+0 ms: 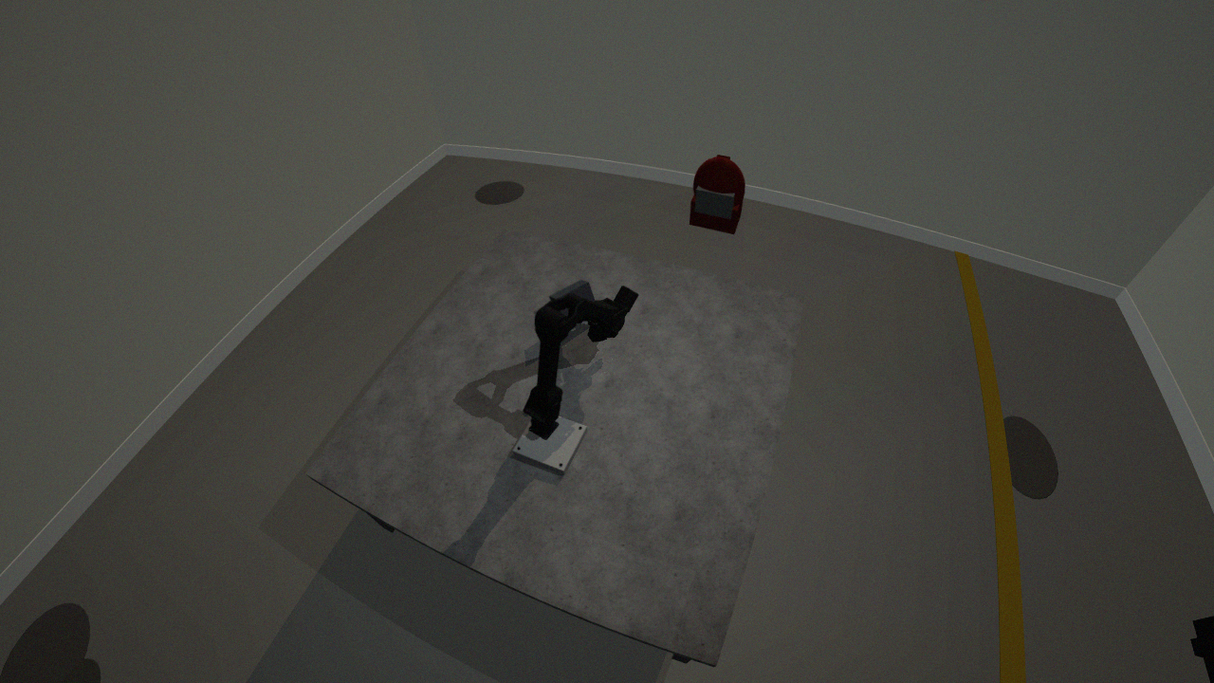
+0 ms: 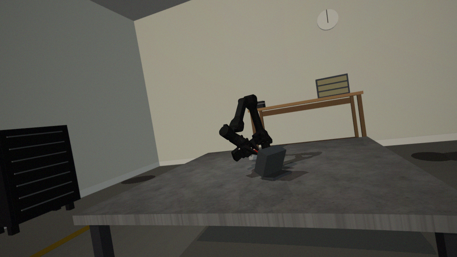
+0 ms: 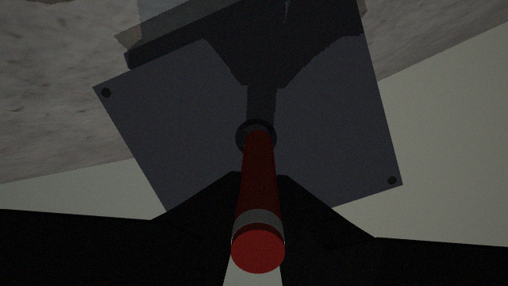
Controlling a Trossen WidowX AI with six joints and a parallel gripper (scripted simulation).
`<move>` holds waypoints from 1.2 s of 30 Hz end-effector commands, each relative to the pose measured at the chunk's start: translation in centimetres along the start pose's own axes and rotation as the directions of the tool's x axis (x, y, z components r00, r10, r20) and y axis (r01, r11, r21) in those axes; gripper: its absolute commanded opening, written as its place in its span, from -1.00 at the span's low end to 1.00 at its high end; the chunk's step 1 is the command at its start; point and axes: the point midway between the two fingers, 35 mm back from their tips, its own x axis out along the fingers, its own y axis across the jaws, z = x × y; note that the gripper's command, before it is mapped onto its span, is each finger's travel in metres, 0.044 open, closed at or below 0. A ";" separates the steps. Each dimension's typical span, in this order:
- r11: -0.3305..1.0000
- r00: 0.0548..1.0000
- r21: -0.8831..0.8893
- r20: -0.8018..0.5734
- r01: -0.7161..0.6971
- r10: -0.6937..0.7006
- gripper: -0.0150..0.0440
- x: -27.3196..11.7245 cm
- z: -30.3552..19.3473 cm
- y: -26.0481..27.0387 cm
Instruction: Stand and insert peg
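The red peg [image 3: 259, 171] [image 2: 256, 150] is between the fingers of my gripper [image 3: 258, 184], which is shut on it. Its white band [image 3: 258, 219] is at the end near the wrist camera. Its plain end points at the sloped panel [image 3: 190, 119] [image 2: 270, 161] [image 1: 582, 290] and overlaps the dark-ringed hole [image 3: 239, 137] in the wrist view. Part of the ring shows above and to the left of the peg's tip. Whether the tip is just in front of the hole or slightly inside it, I cannot tell. In the top view, the peg is hidden by the arm.
The panel stands on the grey table [image 1: 679, 475] [image 2: 191, 198], its face towards the arm. The arm's white base plate [image 1: 551, 448] is behind the gripper. Dark shadows of the arm fall on the panel's face. A black drawer cabinet [image 2: 38, 166] stands beside the table.
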 end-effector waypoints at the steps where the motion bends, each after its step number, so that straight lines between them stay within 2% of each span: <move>1: 1.000 1.000 0.009 0.004 -0.002 0.002 -0.49 0.2 0.2 0.2; 36: 1.000 1.000 0.010 0.002 -0.001 0.001 -0.49 2.1 0.0 0.1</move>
